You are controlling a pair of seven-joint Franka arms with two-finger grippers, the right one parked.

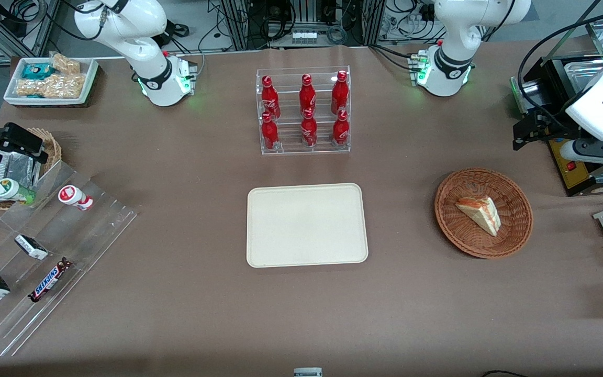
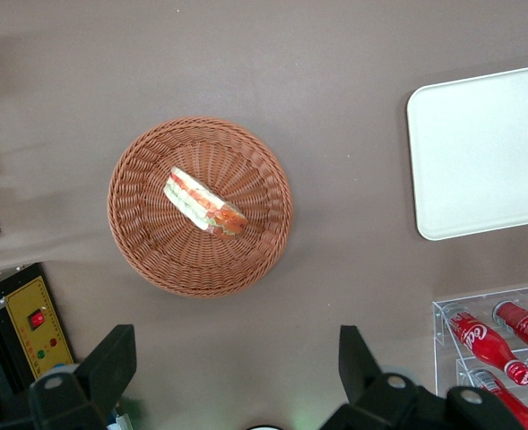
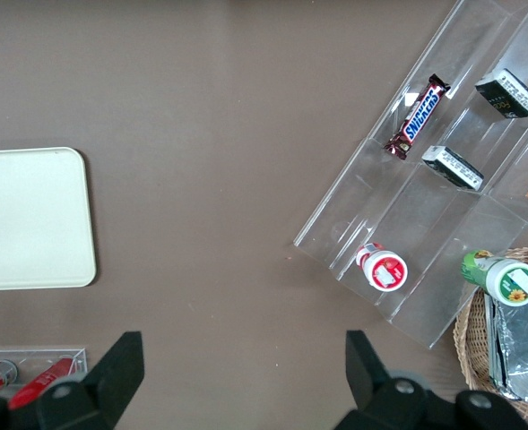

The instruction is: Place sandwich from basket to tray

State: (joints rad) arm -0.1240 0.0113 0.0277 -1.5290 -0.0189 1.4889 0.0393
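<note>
A brown tabletop (image 1: 186, 314) filled the scene, with cable-strewn racks along its back edge. The cream tray (image 1: 306, 225) lay bare at the table's middle, nearer the front camera than the clear rack of red bottles (image 1: 304, 111). A stepped acrylic display (image 1: 45, 262) of snacks sat toward the parked arm's end. The round wicker basket (image 1: 483, 212) rested toward the working arm's end, well apart from the tray. The gripper (image 2: 237, 376) hung high above the tabletop, just beside the basket toward the back edge, its fingers (image 2: 111, 363) spread wide and holding nothing. The sandwich (image 1: 480, 213) lay in the basket's middle.
</note>
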